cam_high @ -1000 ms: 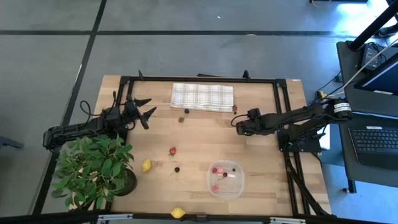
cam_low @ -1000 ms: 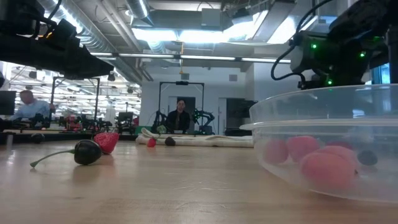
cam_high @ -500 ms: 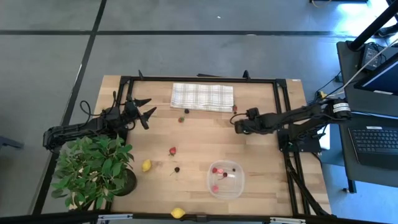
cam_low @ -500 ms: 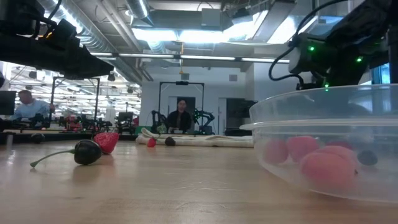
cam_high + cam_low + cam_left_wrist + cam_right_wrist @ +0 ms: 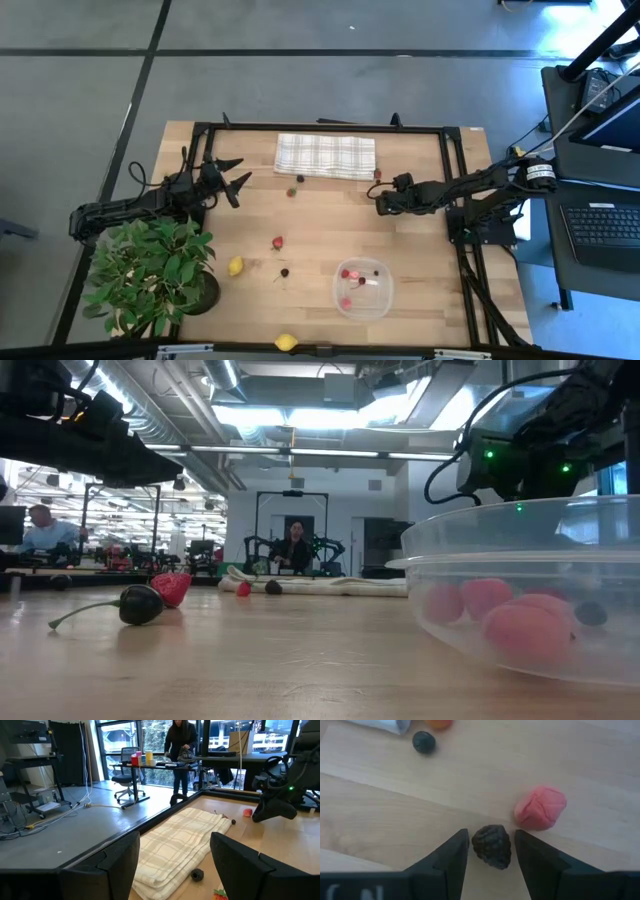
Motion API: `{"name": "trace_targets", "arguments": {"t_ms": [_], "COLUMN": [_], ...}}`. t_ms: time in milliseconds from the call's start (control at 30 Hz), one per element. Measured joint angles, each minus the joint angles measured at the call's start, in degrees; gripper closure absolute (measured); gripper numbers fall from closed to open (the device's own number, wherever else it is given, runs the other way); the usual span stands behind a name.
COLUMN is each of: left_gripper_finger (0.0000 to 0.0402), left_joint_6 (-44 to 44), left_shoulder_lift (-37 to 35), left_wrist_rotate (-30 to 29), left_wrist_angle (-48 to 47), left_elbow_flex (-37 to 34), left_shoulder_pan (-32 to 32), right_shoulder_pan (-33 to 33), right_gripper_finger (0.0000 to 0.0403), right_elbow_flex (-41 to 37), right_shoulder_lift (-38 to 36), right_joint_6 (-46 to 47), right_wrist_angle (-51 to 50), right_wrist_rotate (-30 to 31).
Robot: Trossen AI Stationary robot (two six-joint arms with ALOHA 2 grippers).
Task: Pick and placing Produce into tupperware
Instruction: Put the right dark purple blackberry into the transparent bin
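Tupperware [image 5: 362, 287]: holds several red berries.
Right jaws [image 5: 491, 851]: apart, straddling a dark berry [image 5: 492, 845] on the tabletop [image 5: 380, 810].
Left jaws [image 5: 236, 172]: open, idle.

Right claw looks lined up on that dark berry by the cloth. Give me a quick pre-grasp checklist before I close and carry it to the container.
1. Dark berry between the right claw fingers: ok.
2. Fingers clamped on the berry: not yet, still apart.
3. Pink berry outside the fingers: ok, but close beside one.
4. Tupperware has room: ok, a few red pieces inside.
5. Left claw away from the carry path: ok, open at the table's far-left side.
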Motion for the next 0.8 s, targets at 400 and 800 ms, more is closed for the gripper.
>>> {"name": "trace_targets", "arguments": {"t_ms": [400, 800], "left_gripper_finger": [0.0164, 0.0164], "left_joint_6": [0.0, 0.0], "left_shoulder_lift": [0.0, 0.0], "left_wrist_rotate": [0.0, 0.0], "left_wrist_angle": [0.0, 0.0], "left_elbow_flex": [0.0, 0.0], "left_shoulder_pan": [0.0, 0.0], "right_shoulder_pan": [-0.2, -0.3], "right_gripper_finger": [0.0235, 0.0296], "right_elbow_flex": [0.0, 0.0], "right_shoulder_lift": [0.1, 0.2], "right_joint_6": [1.4, -0.2], "right_wrist_angle": [-0.1, -0.1], "right_wrist_rotate": [-0.3, -0.5]}}
